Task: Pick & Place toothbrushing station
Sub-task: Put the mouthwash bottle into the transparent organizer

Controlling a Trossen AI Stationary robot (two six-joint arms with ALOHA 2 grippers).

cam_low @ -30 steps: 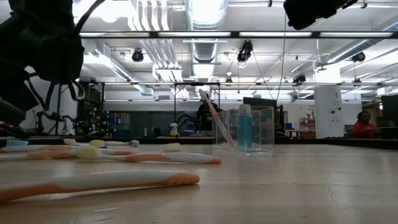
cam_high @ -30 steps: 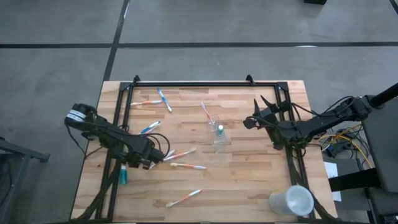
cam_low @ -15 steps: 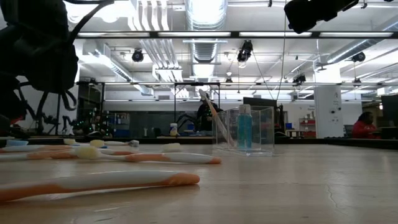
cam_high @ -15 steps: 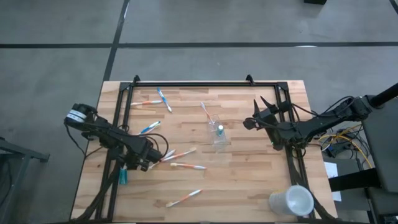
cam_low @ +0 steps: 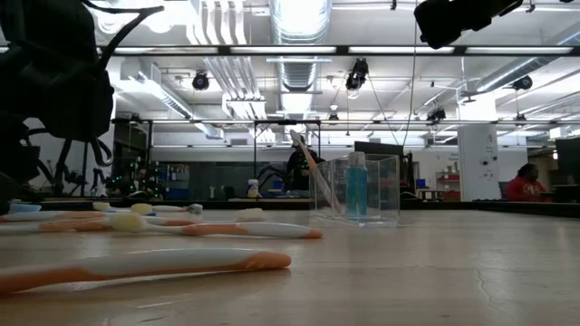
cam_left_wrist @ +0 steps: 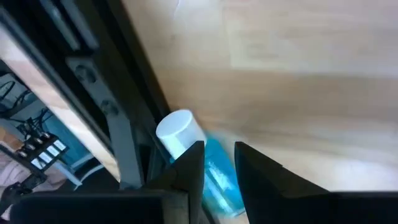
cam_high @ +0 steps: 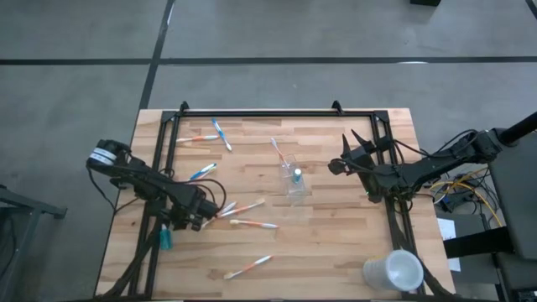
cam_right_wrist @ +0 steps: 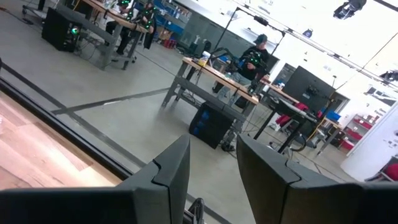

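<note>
While my left claw (cam_left_wrist: 217,163) hangs low at the left edge of the wooden table (cam_high: 336,243), its two dark fingers (cam_left_wrist: 189,168) straddle a small blue tube with a white cap (cam_left_wrist: 186,140) lying beside the black frame rail (cam_left_wrist: 124,137). A narrow gap shows between the fingers with blue in it, but whether they pinch the tube or merely stand around it, I cannot tell; its lower end is hidden behind them. From above, most of that tube (cam_high: 165,239) shows past my wrist.

Over on the right, my right claw (cam_high: 334,165) hovers near the small clear plastic cup (cam_high: 294,180), fingers parted and gripping nothing. A blue bottle stands in the cup beside a thin toothbrush (cam_low: 308,163). Other orange-and-white toothbrushes (cam_high: 252,224) lie scattered mid-table. A large white cup (cam_high: 393,272) lies at the near right corner.
</note>
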